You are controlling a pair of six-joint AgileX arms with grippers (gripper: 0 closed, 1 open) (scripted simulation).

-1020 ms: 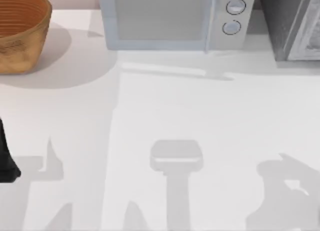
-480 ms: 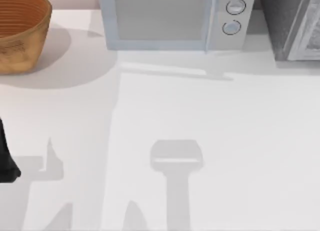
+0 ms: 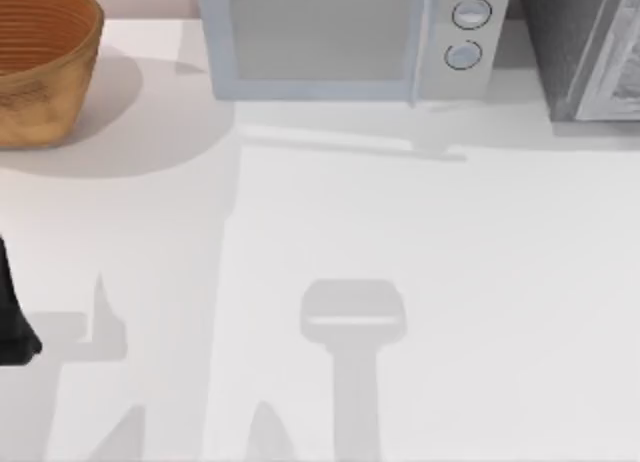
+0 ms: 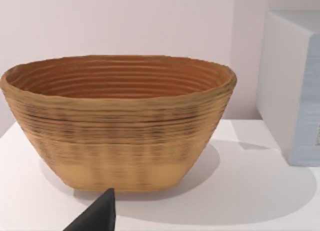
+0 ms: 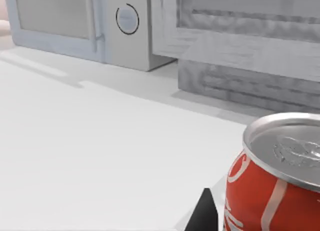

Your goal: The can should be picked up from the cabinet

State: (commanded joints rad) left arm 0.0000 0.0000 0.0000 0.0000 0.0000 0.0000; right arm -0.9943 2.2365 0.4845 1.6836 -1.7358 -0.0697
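Close by your right gripper (image 5: 206, 211) the red can (image 5: 272, 183) is cut off; I cannot tell its grip.

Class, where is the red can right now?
The red can is close to the camera in the right wrist view, upright, with the grey cabinet behind it and the microwave farther off.

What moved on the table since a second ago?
A dark arm-shaped shadow at the table's near right corner slid off and is gone now. The basket, the microwave, the cabinet and the left arm at the left edge stayed put.
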